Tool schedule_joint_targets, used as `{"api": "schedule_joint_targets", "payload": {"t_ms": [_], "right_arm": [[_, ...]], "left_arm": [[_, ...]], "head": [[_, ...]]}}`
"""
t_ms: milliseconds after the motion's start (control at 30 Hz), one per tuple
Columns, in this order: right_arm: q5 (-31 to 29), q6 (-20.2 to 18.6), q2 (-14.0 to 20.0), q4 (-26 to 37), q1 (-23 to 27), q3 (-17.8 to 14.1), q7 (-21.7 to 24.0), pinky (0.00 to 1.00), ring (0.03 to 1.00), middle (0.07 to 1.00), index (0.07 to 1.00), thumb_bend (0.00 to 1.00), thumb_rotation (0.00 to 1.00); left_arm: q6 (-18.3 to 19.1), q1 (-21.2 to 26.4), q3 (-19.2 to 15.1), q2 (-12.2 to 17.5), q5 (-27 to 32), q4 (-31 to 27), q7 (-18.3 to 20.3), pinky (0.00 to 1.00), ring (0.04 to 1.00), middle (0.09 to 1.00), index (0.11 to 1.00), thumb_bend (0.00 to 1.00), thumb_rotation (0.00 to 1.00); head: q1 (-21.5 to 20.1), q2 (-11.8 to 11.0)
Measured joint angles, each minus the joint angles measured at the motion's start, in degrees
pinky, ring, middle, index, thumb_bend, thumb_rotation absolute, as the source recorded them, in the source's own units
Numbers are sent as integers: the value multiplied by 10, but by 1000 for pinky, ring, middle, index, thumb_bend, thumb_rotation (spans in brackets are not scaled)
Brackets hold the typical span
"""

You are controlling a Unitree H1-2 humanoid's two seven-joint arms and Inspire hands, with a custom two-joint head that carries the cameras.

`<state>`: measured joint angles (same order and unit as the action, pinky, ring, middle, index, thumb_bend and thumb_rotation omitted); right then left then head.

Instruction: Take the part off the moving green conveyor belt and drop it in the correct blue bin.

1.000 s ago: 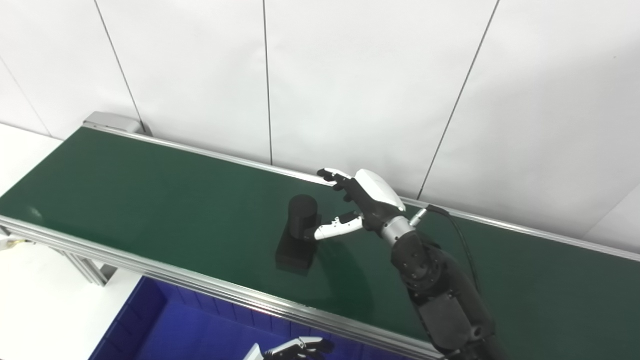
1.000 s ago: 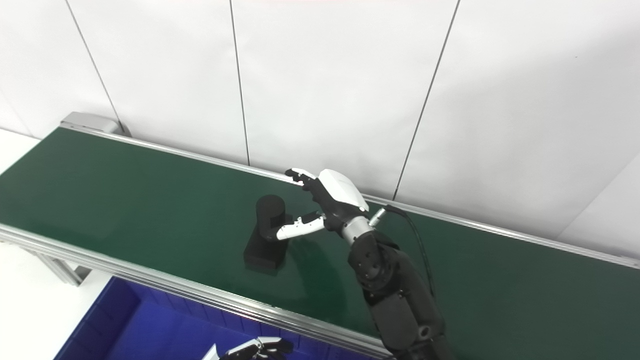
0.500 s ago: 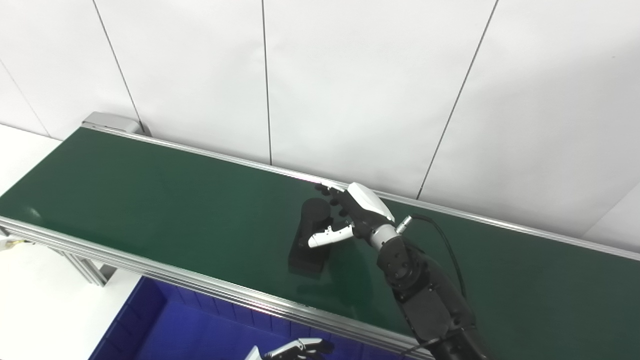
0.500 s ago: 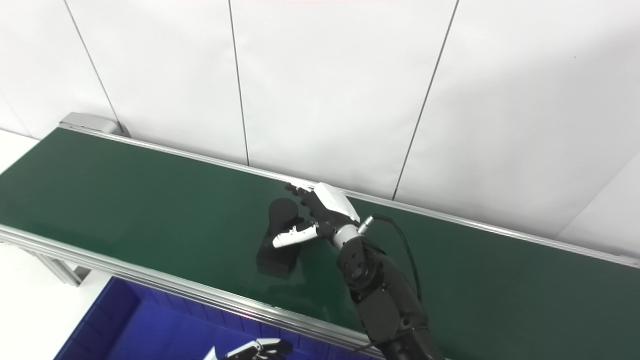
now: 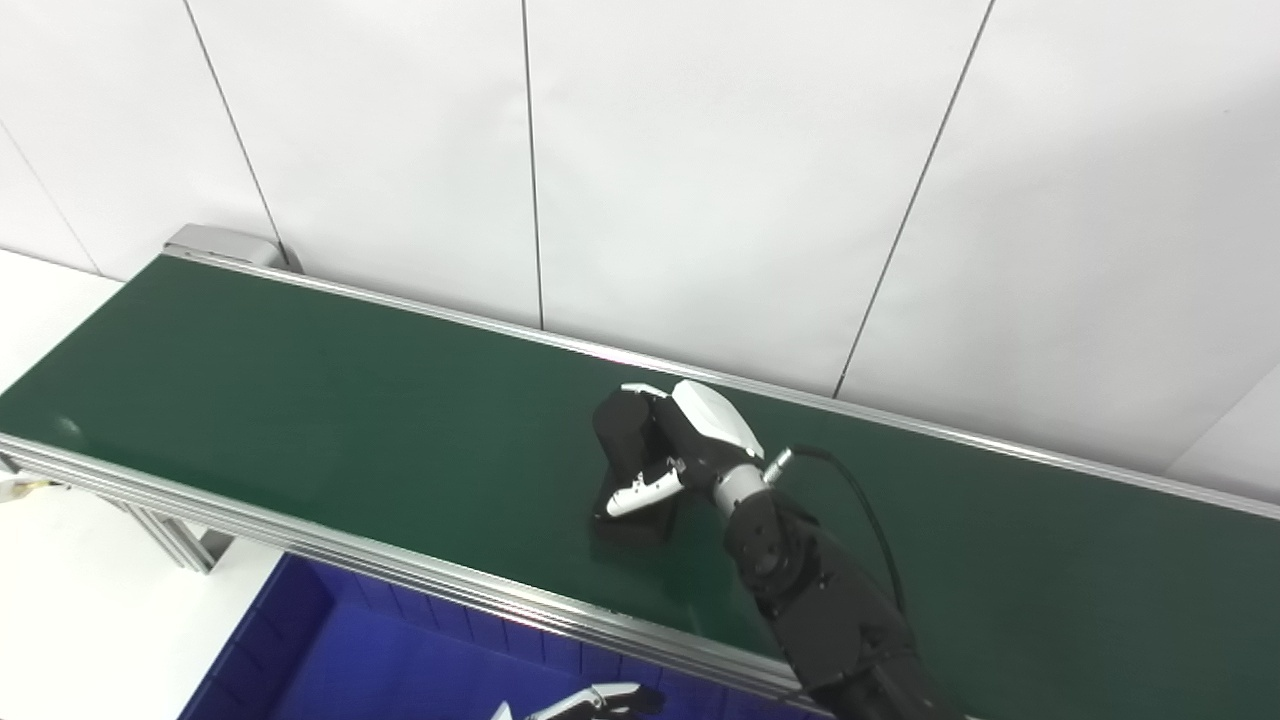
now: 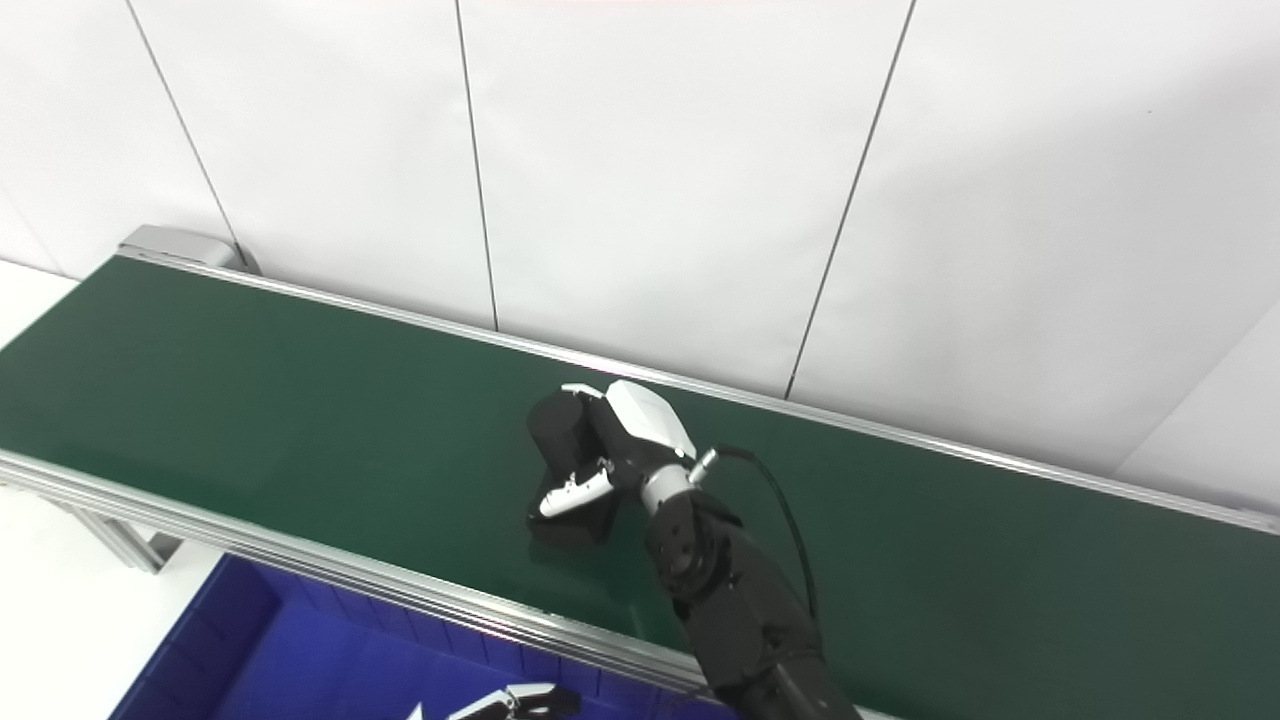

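The part is black, a round cylinder on a block-shaped foot, standing near the middle of the green conveyor belt. My right hand is shut on the part, fingers wrapped over the cylinder from the far side and the white thumb across its near side. The foot looks to be resting on the belt. Only the fingertips of my left hand show at the bottom edge, above the blue bin; whether it is open or shut is hidden.
Aluminium rails edge the belt on the near and far sides. A white panelled wall rises right behind the belt. The belt's end housing is at the far left, with white floor or table beyond the bin.
The part rode to the right along the belt. My right hand came down and left onto it and closed its fingers and thumb around the cylinder. The left hand sank lower in the picture.
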<state>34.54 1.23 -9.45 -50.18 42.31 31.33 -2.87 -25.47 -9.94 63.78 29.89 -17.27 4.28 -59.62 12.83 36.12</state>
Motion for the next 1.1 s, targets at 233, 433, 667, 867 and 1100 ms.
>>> {"api": "schedule_joint_targets", "payload": {"t_ms": [233,433,667,867,1100], "right_arm": [[12,51,-3,-19,-19,1,-88,415,476,447,528,516,0],[25,73,-1,-21,-26,5,-121,330,377,479,494,521,0],[33,83,5,-9,-36,1,-153,347,413,459,512,518,0],[21,87,19,64,-74,-20,-158,370,441,445,530,516,0],[1,87,56,216,-157,-52,-135,288,347,479,492,521,0]], "left_arm": [[0,1,6,1,-3,0,-7,582,684,763,789,1000,390],[0,6,7,1,-3,1,-7,594,691,769,787,1000,393],[0,10,7,2,-2,1,-6,597,693,770,788,1000,405],[0,11,2,4,-1,1,1,594,697,775,791,1000,431],[0,10,-21,5,10,-1,28,584,706,782,789,1000,419]], "head": [[-6,-1],[-11,-2],[-19,-2],[-31,4],[-55,20]]}}
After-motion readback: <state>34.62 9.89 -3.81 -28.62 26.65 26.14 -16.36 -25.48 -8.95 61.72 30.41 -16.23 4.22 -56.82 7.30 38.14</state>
